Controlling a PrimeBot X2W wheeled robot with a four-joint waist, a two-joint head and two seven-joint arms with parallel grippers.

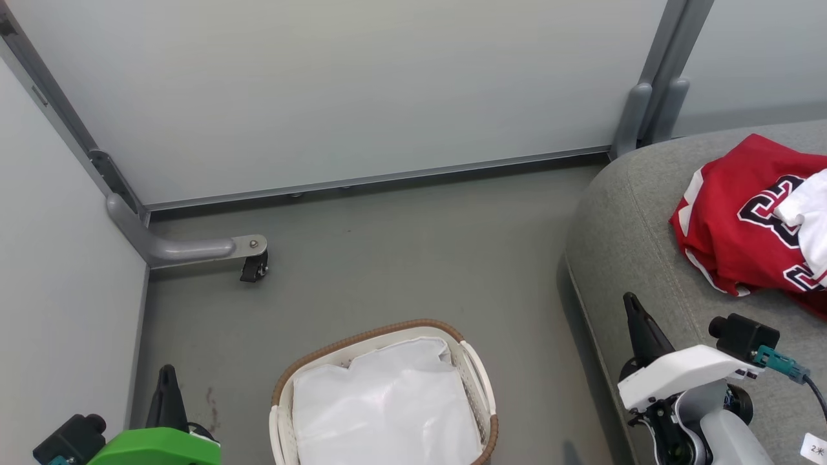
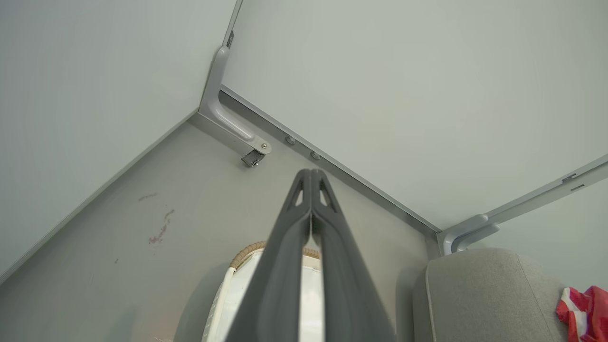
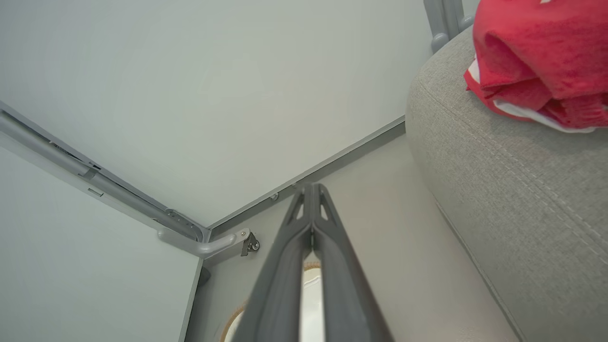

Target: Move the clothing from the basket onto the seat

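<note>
L gripper point(image 1: 167, 378): both fingers clenched tip to tip, nothing between them. It sat low on my left over the grey floor point(image 1: 400, 258), just left of the basket point(image 1: 362, 337), not touching it.

R gripper point(image 1: 634, 307): also clenched and empty. It hung over the front edge of the couch point(image 1: 620, 245), near its rounded corner.

Clothing: the red jersey point(image 1: 730, 226) w/ black white-edged numerals lay crumpled on the couch top, to the right of R gripper and apart from it. A white cloth point(image 1: 807, 219) lay across its right part; couldn't tell what item that was.

The basket stood on the floor between my two arms, well apart from the jersey. A plain white sheet point(image 1: 387, 400), wrinkled, lay inside it.

Surroundings: pale partition panels point(image 1: 323, 90) closed off the back and left. At the back-left corner a grey frame foot w/ a black caster point(image 1: 253, 266) jutted onto the floor, well clear of the basket. Grey posts point(image 1: 646, 110) stood behind the couch corner. Reddish floor marks point(image 1: 212, 400) lay beside L gripper. A strip of floor separated basket and couch; the couch's front face rose beside my R arm.
</note>
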